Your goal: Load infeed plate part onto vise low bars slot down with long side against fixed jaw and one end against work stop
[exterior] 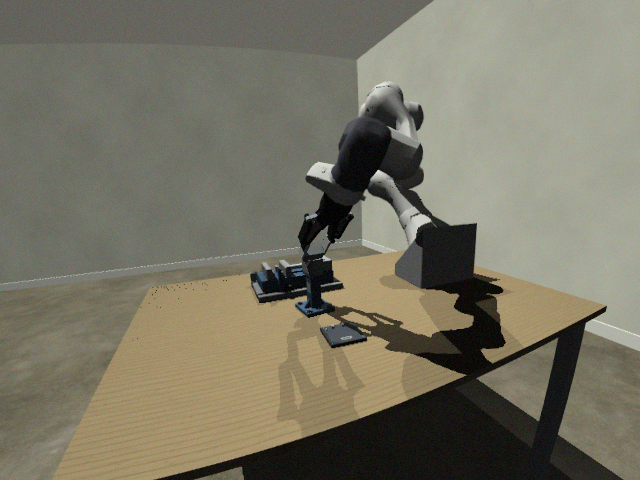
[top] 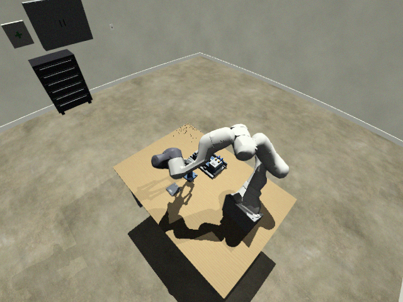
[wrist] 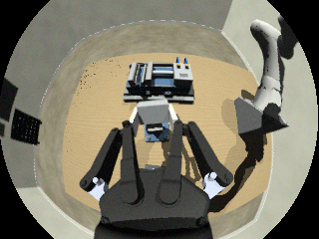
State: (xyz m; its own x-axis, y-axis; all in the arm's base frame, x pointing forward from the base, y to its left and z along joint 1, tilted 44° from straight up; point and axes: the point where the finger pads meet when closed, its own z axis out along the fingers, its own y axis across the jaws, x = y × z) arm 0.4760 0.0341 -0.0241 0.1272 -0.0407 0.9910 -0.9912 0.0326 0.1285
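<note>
- Exterior view, starting left: the vise [top: 215, 164] [exterior: 268, 282] [wrist: 183, 75] sits toward the back of the table [top: 211, 257] [exterior: 196, 372] [wrist: 100, 144], jaws apart, nothing loaded between them.
- Next up, the blue V-block stand [top: 189, 177] [exterior: 313, 294] [wrist: 157, 134] is just in front of it.
- Gripper [exterior: 316, 246] [wrist: 154, 112] is pointing down at a slant, clamped on the grey block [exterior: 317, 250] [wrist: 154, 110]. So the part's up at the V-block's top; can't tell if they're touching, or which way the slot faces.
- Infeed plate [top: 172, 189] [exterior: 343, 335] lies flat nearby, no part on it.
- Far right, the arm's dark base [top: 234, 211] [exterior: 460, 258] [wrist: 249, 119].
</note>
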